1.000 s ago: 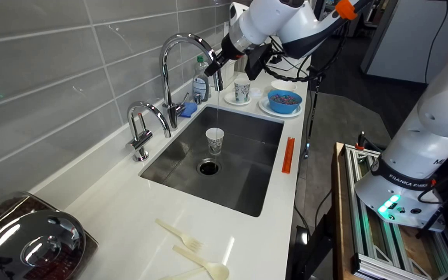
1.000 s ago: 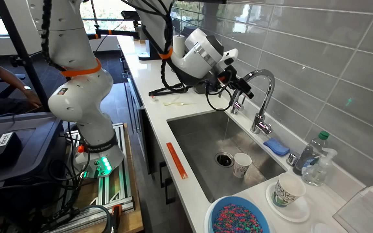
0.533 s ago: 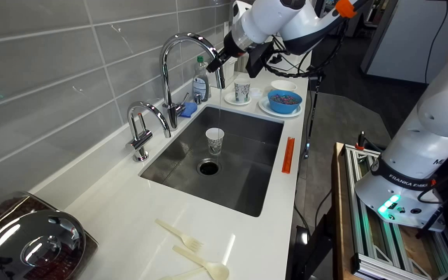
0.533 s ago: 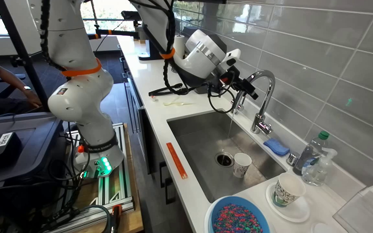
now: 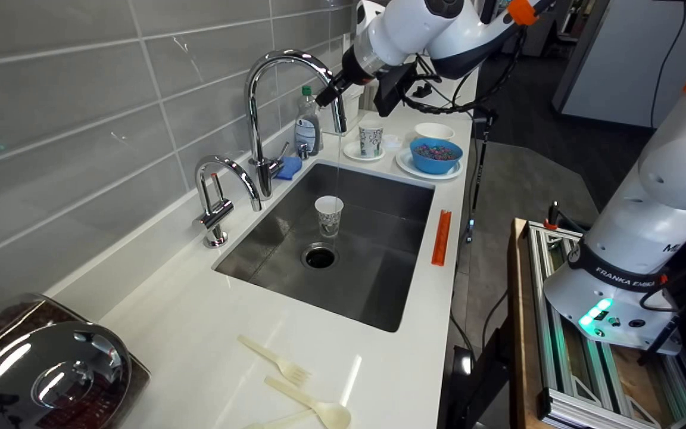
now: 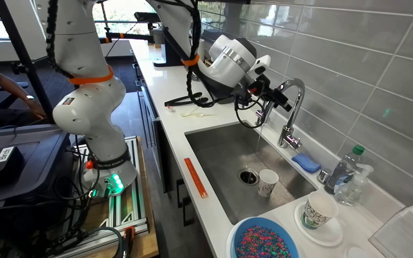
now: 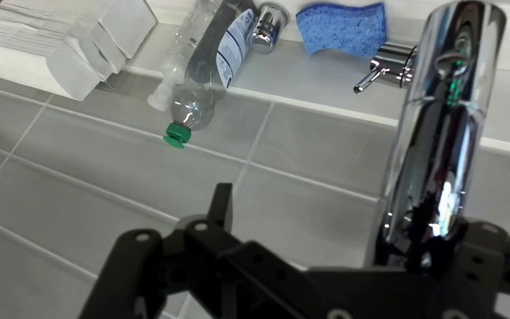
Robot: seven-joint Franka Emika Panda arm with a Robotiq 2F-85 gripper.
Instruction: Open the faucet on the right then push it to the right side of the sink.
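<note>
Gray tile wall (image 5: 69,107) backs a white countertop (image 5: 188,333), into which a rectangular stainless-steel sink (image 5: 373,262) is set. Along the wall side of the sink stand a short chrome faucet (image 5: 218,213) and a tall chrome gooseneck faucet (image 5: 252,113). The spout (image 7: 441,146) of the gooseneck faucet extends over the sink, and a thin stream of water (image 5: 337,173) falls from it to the sink floor near the drain (image 5: 320,257).

The gripper (image 7: 345,204) is positioned at the end section of the spout. Its fingers (image 7: 222,204) are spread wide apart, with the spout in the gap, close to one of them. Finger-to-spout contact cannot be determined; the spout is not clamped.

A patterned paper cup (image 6: 266,186) stands upright in the sink, just beside the drain. On the countertop, a blue sponge (image 7: 341,29) lies near the base of the gooseneck faucet, and a green-capped dish-soap bottle (image 7: 208,62) stands past it. A second paper cup (image 6: 316,215) rests on a white plate (image 6: 326,236); near it, a blue bowl (image 5: 437,165) holds multicolored pellets (image 6: 262,243). An orange-red strip (image 5: 441,238) lies along the sink edge opposite the faucets. At the far end from the bowl, a pale fork (image 5: 286,366) and a pale spoon (image 5: 308,401) lie on the countertop.
</note>
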